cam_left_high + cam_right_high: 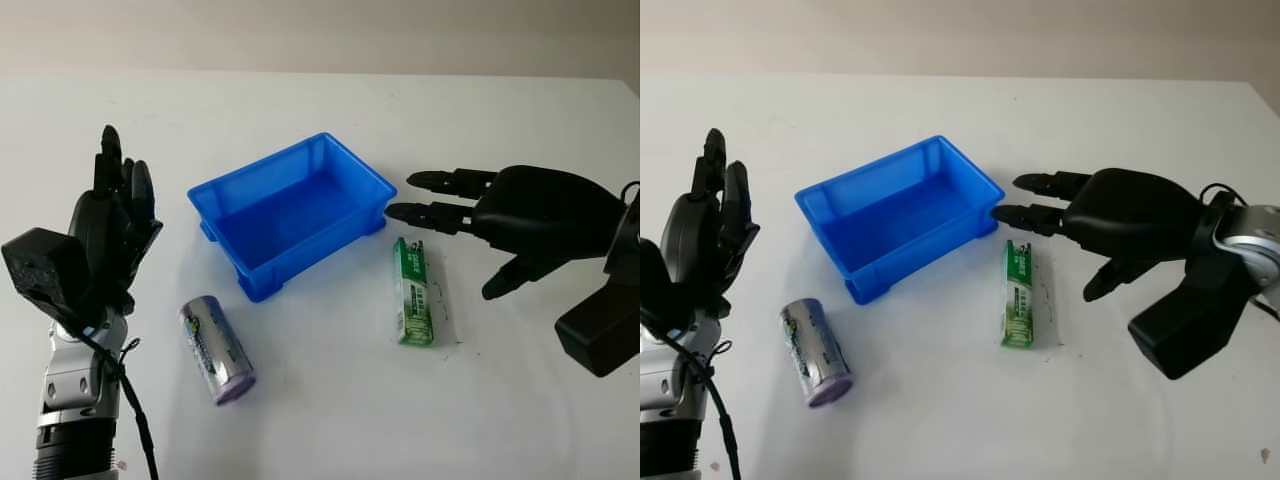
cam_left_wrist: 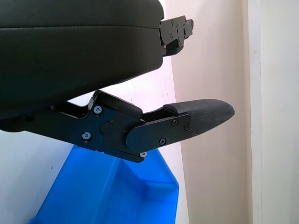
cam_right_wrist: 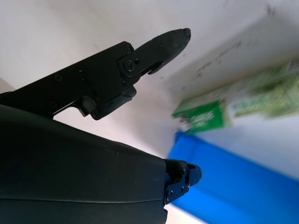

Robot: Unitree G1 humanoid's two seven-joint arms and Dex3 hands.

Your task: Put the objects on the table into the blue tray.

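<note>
A: Left eye view, and the blue tray [image 1: 292,212] sits mid-table with nothing inside it. The right hand [image 1: 520,215] hovers just beside the tray's right end, open, gripping nothing, fingertips aimed at the rim.

B: And the green box [image 1: 414,292] lies flat on the table [image 1: 330,400] right of the tray's near corner, just below that hand?

A: Yes. The purple-capped cylinder [image 1: 215,347] lies on its side in front of the tray's left corner, well apart from the box. The left hand [image 1: 112,225] is raised left of the tray, open and empty too.

B: So what might go wrong?

A: The box looks thin and lies flat, so I'd judge the fingers could skid over its top and push it along the table instead of getting under an edge. It sits close to the tray wall, so a shove could jam it against the corner.

B: And the cylinder?

A: It could roll. A touch off its middle may send it away from the tray before the fingers close.

B: Anything about the tray?

A: It looks light; a knuckle on the rim could slide it.
</note>
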